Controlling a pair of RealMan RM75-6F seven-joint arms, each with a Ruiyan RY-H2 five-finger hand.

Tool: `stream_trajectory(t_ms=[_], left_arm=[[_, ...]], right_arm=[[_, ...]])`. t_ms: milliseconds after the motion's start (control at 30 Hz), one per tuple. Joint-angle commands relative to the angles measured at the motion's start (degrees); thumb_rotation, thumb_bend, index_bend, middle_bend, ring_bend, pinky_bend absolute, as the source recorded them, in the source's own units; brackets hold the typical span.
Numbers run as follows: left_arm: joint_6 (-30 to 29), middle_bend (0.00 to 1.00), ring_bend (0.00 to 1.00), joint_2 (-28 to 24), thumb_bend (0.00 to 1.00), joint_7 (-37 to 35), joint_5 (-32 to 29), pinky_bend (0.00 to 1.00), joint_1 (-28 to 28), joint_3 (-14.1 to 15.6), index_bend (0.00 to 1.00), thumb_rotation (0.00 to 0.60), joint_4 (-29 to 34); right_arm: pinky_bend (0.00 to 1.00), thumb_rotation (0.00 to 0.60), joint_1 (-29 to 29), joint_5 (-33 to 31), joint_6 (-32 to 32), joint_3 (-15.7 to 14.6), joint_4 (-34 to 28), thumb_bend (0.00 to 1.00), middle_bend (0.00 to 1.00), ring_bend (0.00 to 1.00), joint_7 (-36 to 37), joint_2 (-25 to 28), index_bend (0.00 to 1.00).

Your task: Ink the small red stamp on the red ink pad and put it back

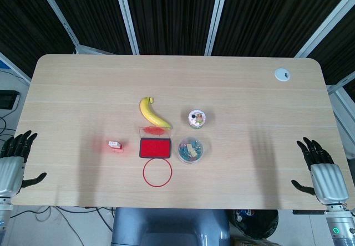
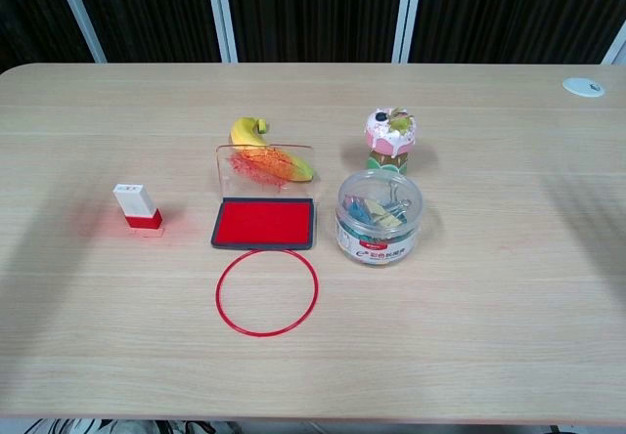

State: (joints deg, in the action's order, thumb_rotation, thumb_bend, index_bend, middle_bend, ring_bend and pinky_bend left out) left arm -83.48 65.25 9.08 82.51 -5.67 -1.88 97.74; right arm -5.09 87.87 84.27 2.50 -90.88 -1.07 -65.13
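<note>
Table (image 1: 233, 68): pale wood top, dark slatted panels behind; a grey cable port sits at the far right corner.
Left hand (image 1: 15, 156): at the near left table edge in the head view, fingers apart, holding nothing; not seen in the chest view.
Right hand (image 1: 320, 165): at the near right edge, fingers spread, holding nothing; well apart from every item.
Banana (image 2: 262, 151): lies behind the ink pad's raised clear lid.
Ink pad (image 2: 265, 223): open, red surface exposed, centre of the table; a thin red ring (image 2: 267, 292) lies just in front of it.
Clip jar (image 2: 379, 217): clear tub of binder clips just right of the pad; a small cupcake-shaped ornament (image 2: 389, 137) stands behind it.
Stamp (image 2: 138, 207): stands upright left of the pad, apart from it, white grip above a red base.
Step in hand: reach for the stamp; not yet begun.
Recommendation: use the left hand, being nearer; pinch the white upper part from above, keep the stamp upright, press squarely on the red surface clear of the lid.
</note>
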Motion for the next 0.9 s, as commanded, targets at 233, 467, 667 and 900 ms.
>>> stream_trajectory(t_ms=[233,467,667,900], left_arm=[[-0.4,0.0,0.0,-0.4,0.07,-0.2,0.2,0.0,0.4,0.2,0.0,0.6,0.2],[0.2,0.0,0.0,-0.4,0.07,-0.7,-0.1,0.0,0.1,0.0,0.0,0.6,0.2],[1.1,0.0,0.0,0.0,0.06,0.4,-0.8,0.0,-0.4,-0.4,0.0,0.6,0.2],[3.9,0.0,0.0,-0.5,0.07,2.4,-3.6,0.01,-2.3,-2.0,0.0,0.6,2.3]], right_arm=[[0.18,0.6,0.0,0.6,0.0,-0.4,-0.4,0.02,0.0,0.0,0.1,0.3,0.0],[0.18,0.6,-0.1,0.5,-0.1,-0.2,-0.2,0.03,0.0,0.0,0.0,0.0,0.0],[0.18,0.6,-0.1,-0.2,-0.5,0.0,-0.2,0.04,0.0,0.0,0.4,0.0,0.0],[0.18,0.6,-0.2,-0.1,-0.8,-0.2,-0.4,0.05,0.0,0.0,0.9,0.1,0.0]])
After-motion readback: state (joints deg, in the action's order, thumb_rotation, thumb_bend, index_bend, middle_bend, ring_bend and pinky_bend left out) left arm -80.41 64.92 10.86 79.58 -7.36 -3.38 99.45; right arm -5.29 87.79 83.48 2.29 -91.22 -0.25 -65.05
